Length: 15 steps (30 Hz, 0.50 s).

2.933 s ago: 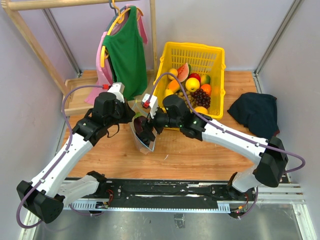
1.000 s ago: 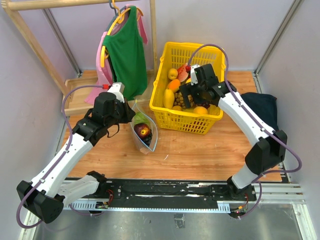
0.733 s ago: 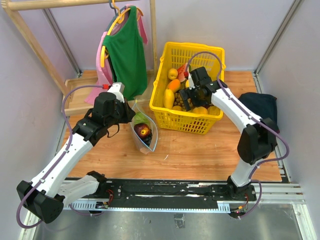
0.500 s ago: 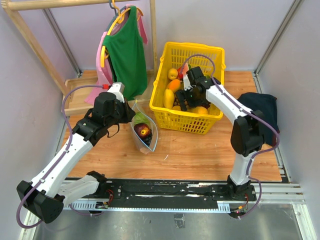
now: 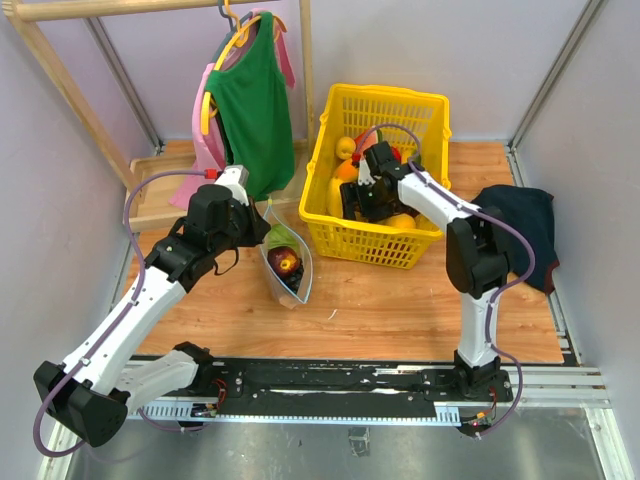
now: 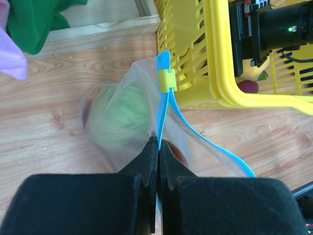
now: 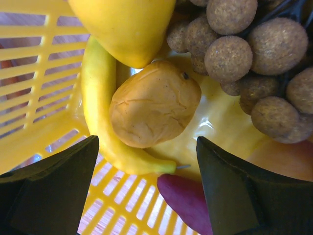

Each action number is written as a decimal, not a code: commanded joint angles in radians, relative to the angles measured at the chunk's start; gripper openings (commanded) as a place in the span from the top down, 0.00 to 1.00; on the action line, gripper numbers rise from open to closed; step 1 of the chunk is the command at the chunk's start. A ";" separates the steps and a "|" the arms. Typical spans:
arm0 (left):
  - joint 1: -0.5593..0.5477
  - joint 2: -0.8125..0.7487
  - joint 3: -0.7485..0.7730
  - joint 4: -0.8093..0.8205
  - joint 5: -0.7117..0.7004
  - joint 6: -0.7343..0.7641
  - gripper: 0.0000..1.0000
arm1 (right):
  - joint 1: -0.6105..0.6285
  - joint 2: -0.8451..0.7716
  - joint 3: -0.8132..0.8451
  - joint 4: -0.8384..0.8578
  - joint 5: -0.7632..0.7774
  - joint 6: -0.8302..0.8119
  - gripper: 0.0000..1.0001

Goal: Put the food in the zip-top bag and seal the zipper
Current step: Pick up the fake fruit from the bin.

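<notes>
The zip-top bag (image 5: pixel 289 268) is sitting on the table (image 5: pixel 390 305), just beside the near left corner of the yellow basket (image 5: pixel 378 246), with its mouth gaping upward. Its zipper (image 6: pixel 200 143), a thin light-blue strip, is running along the mouth edge, and a small yellow slider (image 6: pixel 165 80) is clipped on it at the far end. Inside the bag a green leafy vegetable (image 6: pixel 122 113) is showing through the cloudy plastic, and a dark red piece (image 5: pixel 288 263) is lying next to it.

The left hand (image 6: pixel 158 147) is pressed together on the bag's mouth, pinching the blue strip between its fingertips and holding that edge up.

The right hand (image 7: pixel 146 161) is reaching down into the basket with its fingers spread wide, gripping nothing. It is hanging over a wrinkled orange-brown fruit (image 7: pixel 154 103). A yellow banana (image 7: pixel 98 115) is curving round that fruit on the side of the basket wall, a large yellow fruit (image 7: pixel 124 22) is touching it from behind, and a cluster of brown balls (image 7: pixel 244 58) is crowding the other side. A purple piece (image 7: pixel 186 200) is lying nearest the wrist camera.

Beyond the bag a green top (image 5: pixel 250 100) is hanging over a pink garment (image 5: pixel 206 140), and a dark cloth (image 5: pixel 515 225) is lying on the table's right side.
</notes>
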 commanded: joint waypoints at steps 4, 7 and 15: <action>0.009 -0.013 -0.003 0.043 0.017 0.010 1.00 | -0.009 0.020 -0.125 0.253 -0.038 0.319 0.19; 0.009 -0.016 -0.003 0.043 0.018 0.010 1.00 | -0.009 0.038 -0.146 0.301 -0.029 0.358 0.22; 0.009 -0.022 -0.002 0.046 0.029 0.015 0.99 | -0.011 0.037 -0.191 0.346 -0.012 0.367 0.42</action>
